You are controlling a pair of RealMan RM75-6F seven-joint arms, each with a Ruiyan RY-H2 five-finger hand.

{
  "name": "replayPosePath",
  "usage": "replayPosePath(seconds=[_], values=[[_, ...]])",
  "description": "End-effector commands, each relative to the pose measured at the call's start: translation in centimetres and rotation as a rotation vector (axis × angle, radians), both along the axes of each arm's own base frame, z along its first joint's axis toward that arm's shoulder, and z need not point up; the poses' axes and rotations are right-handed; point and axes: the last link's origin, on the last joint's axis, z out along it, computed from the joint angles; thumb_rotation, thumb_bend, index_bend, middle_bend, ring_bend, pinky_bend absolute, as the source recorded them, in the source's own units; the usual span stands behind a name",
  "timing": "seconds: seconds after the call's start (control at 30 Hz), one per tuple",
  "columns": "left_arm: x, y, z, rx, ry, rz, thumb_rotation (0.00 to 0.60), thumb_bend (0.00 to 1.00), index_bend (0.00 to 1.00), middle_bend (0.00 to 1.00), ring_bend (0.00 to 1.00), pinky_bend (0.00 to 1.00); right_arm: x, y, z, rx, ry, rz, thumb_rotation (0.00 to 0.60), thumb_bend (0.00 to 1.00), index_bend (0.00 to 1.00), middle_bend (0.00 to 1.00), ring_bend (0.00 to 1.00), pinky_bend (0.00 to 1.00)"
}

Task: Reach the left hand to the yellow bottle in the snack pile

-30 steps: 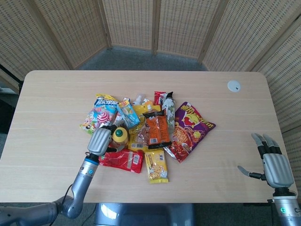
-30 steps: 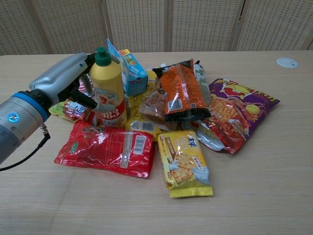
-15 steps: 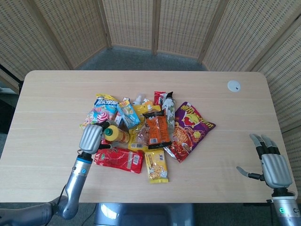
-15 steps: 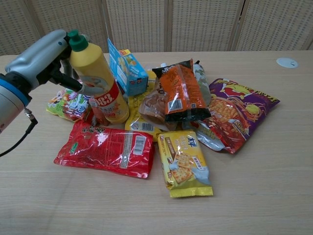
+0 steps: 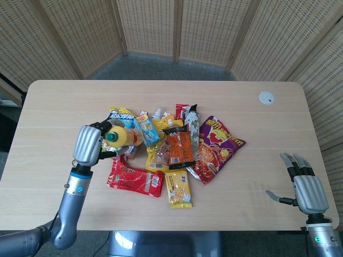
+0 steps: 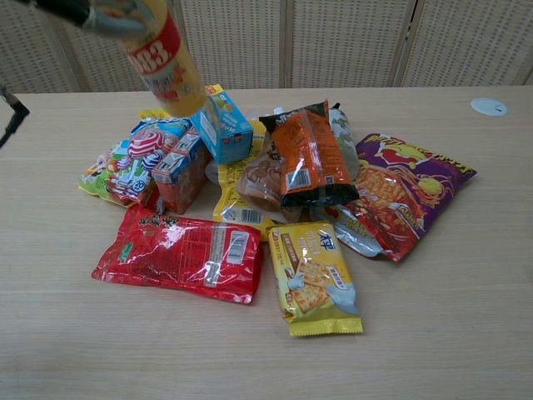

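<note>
My left hand (image 5: 89, 144) grips the yellow bottle (image 5: 126, 136), which has a green cap and a red label. The bottle is lifted above the left side of the snack pile and tilted. In the chest view only the lower part of the bottle (image 6: 164, 62) shows at the top left, with a fingertip (image 6: 75, 12) of the hand at the frame's top edge. My right hand (image 5: 302, 183) is open, held at the table's near right corner, away from the pile. It does not show in the chest view.
The pile holds a red packet (image 5: 136, 179), a yellow cracker pack (image 5: 177, 188), an orange bag (image 5: 179, 148), a purple chip bag (image 5: 217, 144), a blue carton (image 5: 146, 128) and a colourful candy bag (image 6: 133, 158). A white disc (image 5: 266, 97) lies at the far right.
My left hand has lifted the yellow bottle off the table, up and to the left, tilting it as it rose. The right hand has drifted slightly left, toward the pile.
</note>
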Motion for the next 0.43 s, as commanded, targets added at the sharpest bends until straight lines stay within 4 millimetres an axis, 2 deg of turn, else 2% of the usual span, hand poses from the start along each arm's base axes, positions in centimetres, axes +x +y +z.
replayPosePath(seconds=[0.03, 0.23, 0.43], values=[[2.1, 0.5, 4.6, 0.087, 0.003, -0.023, 0.600, 0.08, 0.70, 0.71, 0.67, 0.66, 0.1, 0.1, 0.0, 0.000, -0.002, 0.003, 0.407, 0.00, 0.00, 0.00, 0.00, 0.00], [4.2, 0.4, 8.6, 0.152, 0.000, -0.047, 0.600, 0.08, 0.70, 0.71, 0.67, 0.66, 0.4, 0.4, 0.4, -0.013, -0.017, 0.014, 0.399, 0.00, 0.00, 0.00, 0.00, 0.00], [4.9, 0.2, 9.9, 0.168, 0.012, -0.049, 0.600, 0.08, 0.70, 0.71, 0.67, 0.66, 0.9, 0.3, 0.5, -0.017, -0.030, 0.026, 0.403, 0.00, 0.00, 0.00, 0.00, 0.00]])
